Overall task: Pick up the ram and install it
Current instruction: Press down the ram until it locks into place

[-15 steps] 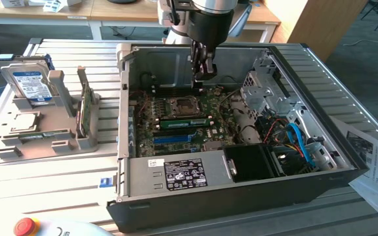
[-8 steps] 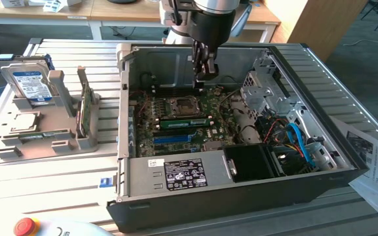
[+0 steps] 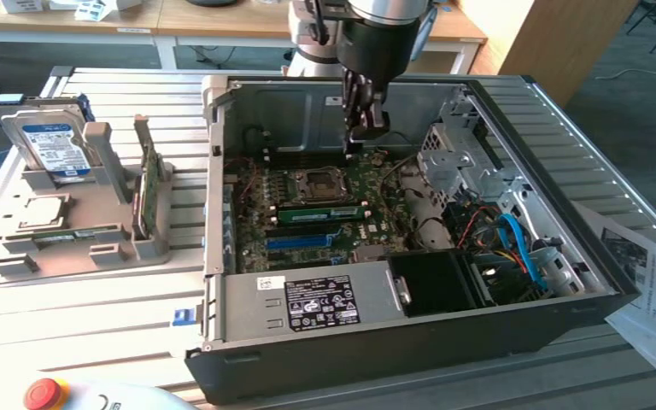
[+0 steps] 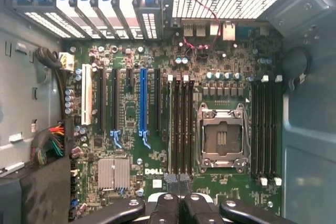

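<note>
The ram point(image 3: 321, 213), a long thin green stick, stands on edge in a black slot beside the empty CPU socket point(image 3: 314, 183) on the motherboard inside the open computer case point(image 3: 419, 342). My gripper point(image 3: 365, 137) hangs above the board near the case's back wall, higher than the ram and apart from it. Its black fingers are shut with nothing between them. In the wrist view the gripper point(image 4: 178, 184) shows its ridged tips pressed together over the end of the dark memory slots point(image 4: 181, 124) next to the CPU socket point(image 4: 223, 139).
A grey holder point(image 3: 89, 248) at the exterior view's left carries a silver hard drive with a blue label point(image 3: 49, 141) and a broader green card point(image 3: 146, 192). The case holds a power supply point(image 3: 305, 303), a metal drive cage point(image 3: 459, 162) and blue cables point(image 3: 522, 248). A red button point(image 3: 45, 393) sits in front.
</note>
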Controlling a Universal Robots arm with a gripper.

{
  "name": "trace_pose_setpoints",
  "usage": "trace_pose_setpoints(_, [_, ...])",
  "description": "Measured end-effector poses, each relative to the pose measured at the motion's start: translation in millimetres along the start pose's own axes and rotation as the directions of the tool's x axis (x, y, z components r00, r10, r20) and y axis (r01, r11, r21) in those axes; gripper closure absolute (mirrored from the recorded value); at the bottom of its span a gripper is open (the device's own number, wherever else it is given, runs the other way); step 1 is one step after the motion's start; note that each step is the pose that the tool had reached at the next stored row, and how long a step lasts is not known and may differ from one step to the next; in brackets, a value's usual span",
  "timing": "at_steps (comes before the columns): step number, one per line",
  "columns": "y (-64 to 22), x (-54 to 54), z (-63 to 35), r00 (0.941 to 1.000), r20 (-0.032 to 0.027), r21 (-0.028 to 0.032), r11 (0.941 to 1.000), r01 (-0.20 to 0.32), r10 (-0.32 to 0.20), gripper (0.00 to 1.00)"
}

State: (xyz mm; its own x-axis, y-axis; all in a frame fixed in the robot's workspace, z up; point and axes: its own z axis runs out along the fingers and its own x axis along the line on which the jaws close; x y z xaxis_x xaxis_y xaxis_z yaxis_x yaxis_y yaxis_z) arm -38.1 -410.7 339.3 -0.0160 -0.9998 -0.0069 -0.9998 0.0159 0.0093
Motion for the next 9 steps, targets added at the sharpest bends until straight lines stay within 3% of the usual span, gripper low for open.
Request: trace_pose_setpoints(9, [-11.8, 0.2, -0.1, 1.0, 0.0, -0.0001, 1.0, 0.0, 0.0, 0.9])
